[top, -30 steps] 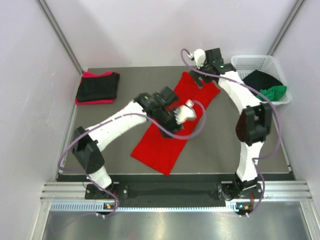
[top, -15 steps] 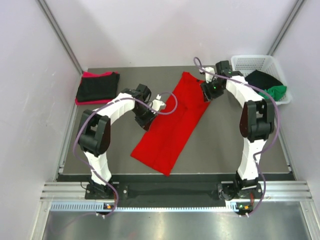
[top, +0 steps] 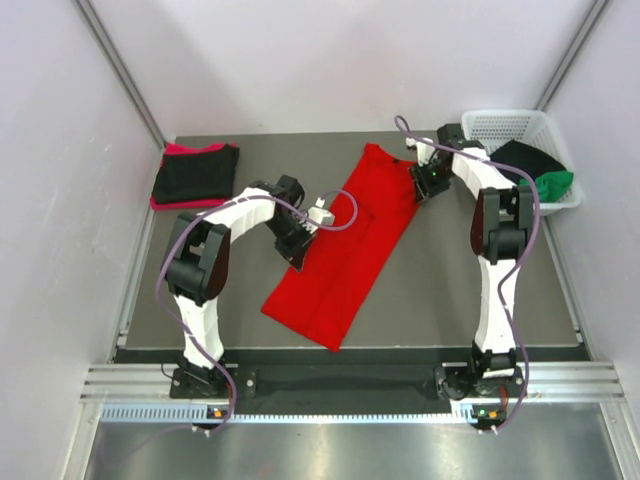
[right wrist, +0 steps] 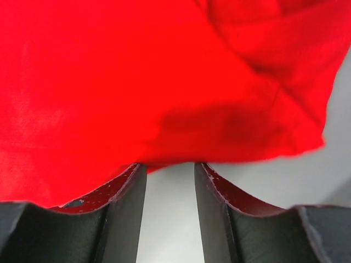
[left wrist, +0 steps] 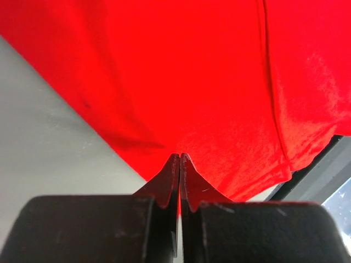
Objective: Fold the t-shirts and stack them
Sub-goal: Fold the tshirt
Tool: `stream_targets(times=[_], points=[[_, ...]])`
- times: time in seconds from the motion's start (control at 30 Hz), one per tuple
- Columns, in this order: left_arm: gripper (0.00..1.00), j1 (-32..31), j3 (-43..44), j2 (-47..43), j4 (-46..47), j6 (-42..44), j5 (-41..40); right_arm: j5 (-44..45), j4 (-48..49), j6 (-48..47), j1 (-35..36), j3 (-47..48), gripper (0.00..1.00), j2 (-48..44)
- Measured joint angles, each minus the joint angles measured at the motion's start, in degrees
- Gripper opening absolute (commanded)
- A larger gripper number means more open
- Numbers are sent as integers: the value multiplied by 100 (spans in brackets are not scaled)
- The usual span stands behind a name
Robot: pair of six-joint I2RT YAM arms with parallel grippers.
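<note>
Red t-shirt (top: 350,262) is your working piece. It lies flat on the table (top: 450,290) as a long diagonal band, running from upper centre of the frame down to lower centre, and it looks already folded lengthwise. Left end effector (left wrist: 179,157) is clamped on the band's left long edge, roughly midway along. The wrist view shows a sliver of red between the closed jaws, so I read that as a real pinch on cloth. Right end effector (right wrist: 170,166) sits at the band's upper right edge by the sleeve fold. Its jaws stand apart with bare table showing between them and the hem lying across the tips. You can't tell from this whether any cloth is actually between them.

Holds on opposite edges make sense if you want the band kept taut and square for the cross fold, but that's my read. Don't lift until you're sure the right side has cloth, or the band may swing off one pinch and skew.

The folded pile, black t-shirt (top: 195,175) on pinkish red t-shirt (top: 190,204), sits at upper left, well apart, and is probably the drop spot. The basket (top: 500,120) at upper right holds a second black t-shirt (top: 515,158) and a green t-shirt (top: 552,184), both unfolded. I'd call it roughly halfway.
</note>
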Motion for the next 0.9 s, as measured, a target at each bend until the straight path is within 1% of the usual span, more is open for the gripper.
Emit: stream_targets(times=[0.27,0.43,0.73,0.9], points=[[0,0,-308,2,4,0,85,-81,-68,-39,0,1014,42,682],[0,-81,-529,13,57,-9,101,-103,-26,-39,11,1436,44,946],[0,-481,-621,74,74,-221,146,-114,109,-42,74,2063,47,1342],[0,-907,-682,72,118,-297,144,-114,245,-48,166,2297,49,1513]])
